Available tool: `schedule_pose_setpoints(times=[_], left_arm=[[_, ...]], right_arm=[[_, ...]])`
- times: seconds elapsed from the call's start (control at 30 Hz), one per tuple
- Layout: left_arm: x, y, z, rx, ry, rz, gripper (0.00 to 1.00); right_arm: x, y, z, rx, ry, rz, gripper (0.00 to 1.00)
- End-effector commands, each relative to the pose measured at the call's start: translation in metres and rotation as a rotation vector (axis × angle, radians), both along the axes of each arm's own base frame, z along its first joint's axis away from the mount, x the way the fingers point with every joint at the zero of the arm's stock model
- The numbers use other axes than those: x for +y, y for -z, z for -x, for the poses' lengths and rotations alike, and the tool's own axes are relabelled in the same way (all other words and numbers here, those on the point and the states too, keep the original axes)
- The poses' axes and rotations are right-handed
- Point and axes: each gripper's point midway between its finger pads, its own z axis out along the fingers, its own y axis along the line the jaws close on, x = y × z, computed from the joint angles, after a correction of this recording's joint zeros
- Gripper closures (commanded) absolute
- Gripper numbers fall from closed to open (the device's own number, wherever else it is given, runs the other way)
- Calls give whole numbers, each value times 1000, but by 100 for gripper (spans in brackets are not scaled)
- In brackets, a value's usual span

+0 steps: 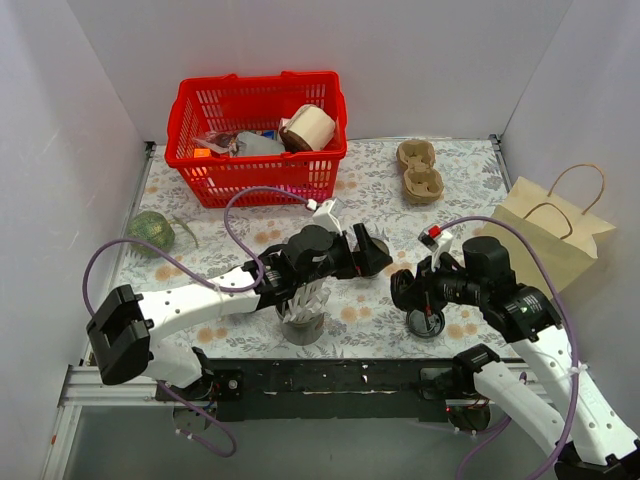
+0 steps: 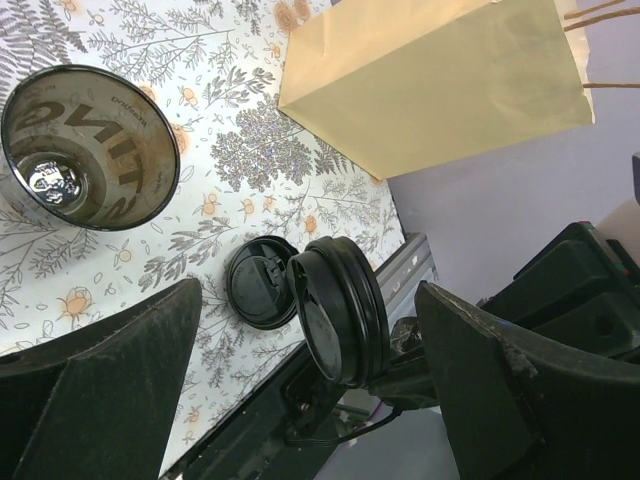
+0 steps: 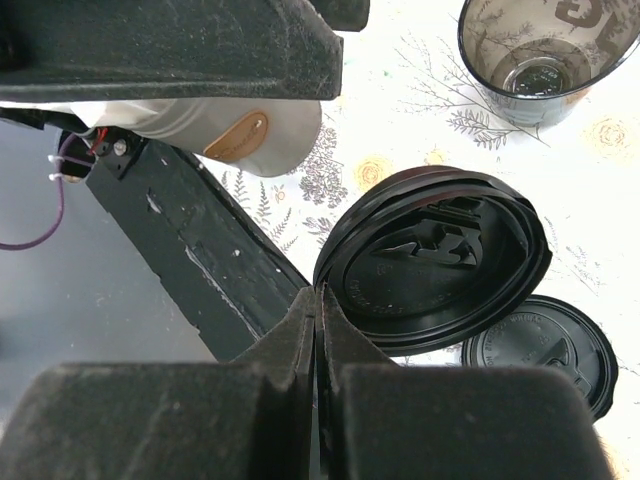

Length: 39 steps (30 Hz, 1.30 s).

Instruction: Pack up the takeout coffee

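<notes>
No lidded cup shows in any view. An open dark cup with lettering and no lid stands mid-table by my left gripper's fingers; it also shows in the left wrist view and the right wrist view. My right gripper is shut on the rim of a black plastic lid and holds it tilted above the table. A second flat black lid lies on the table below it. My left gripper is open and empty, with the held lid beyond its fingertips.
A tan paper bag with handles lies at the right. A red basket with items stands at the back. A cardboard cup carrier sits at the back right. A green object lies at the left edge.
</notes>
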Motion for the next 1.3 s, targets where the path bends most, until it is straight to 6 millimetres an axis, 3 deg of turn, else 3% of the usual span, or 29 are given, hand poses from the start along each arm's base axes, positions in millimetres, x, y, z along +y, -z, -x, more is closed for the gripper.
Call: schedule_pose_setpoints(times=[0.0, 0.57, 1.27], left_arm=[[-9, -13, 1, 24, 6, 53, 12], [-36, 24, 17, 121, 147, 17, 21], [-66, 61, 30, 256, 257, 12, 56]], right_arm=[[1, -1, -8, -62, -21, 16, 99], [-5, 6, -14, -86, -20, 69, 99], [-26, 43, -24, 52, 182, 180, 99]])
